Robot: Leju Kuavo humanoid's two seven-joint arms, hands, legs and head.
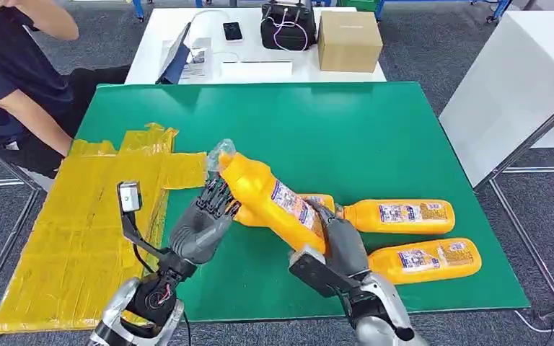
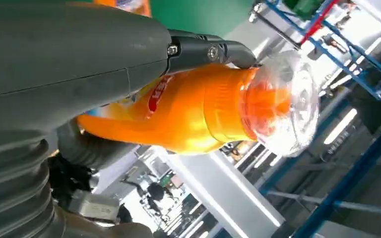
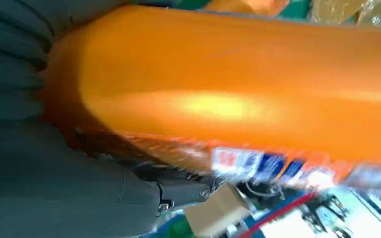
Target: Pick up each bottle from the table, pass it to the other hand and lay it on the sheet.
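Note:
An orange bottle with a clear cap is held tilted above the green table, cap toward the yellow sheet. My right hand grips its lower body, seen close up in the right wrist view as the bottle. My left hand has its open fingers at the bottle just below the cap. Two more orange bottles lie on the table to the right. Another bottle peeks out behind the held one.
A person in dark clothes sits at the table's far left corner, beside the sheet. A white table behind holds a cardboard box, a black bag and a phone.

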